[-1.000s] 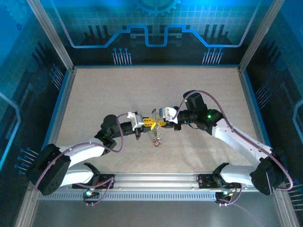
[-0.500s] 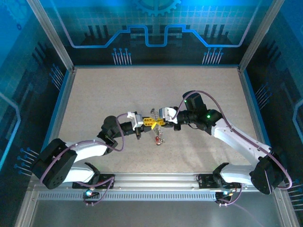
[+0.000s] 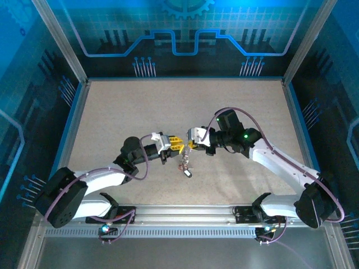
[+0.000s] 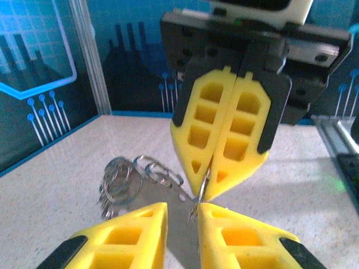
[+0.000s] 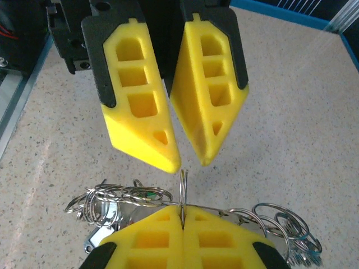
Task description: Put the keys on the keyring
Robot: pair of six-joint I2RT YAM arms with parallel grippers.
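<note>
Facing blue walls [image 3: 179, 33] over your speckled worktop [image 3: 112, 112], right end effector [image 5: 182, 209] clenches the keyring [image 5: 183, 184], left end effector [image 5: 189, 163] stands released

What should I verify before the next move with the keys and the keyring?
1. Right gripper shut on the keyring: ok, the thin wire stands up from between its closed fingers.
2. Left gripper open and holding nothing: ok.
3. Left gripper lined up with the keyring: ok, the wire's top sits just under the gap between its fingers.
4. One key singled out for threading: not ok, the small rings lie bunched together.
5. Keys hanging clear of the table: cannot tell.
</note>
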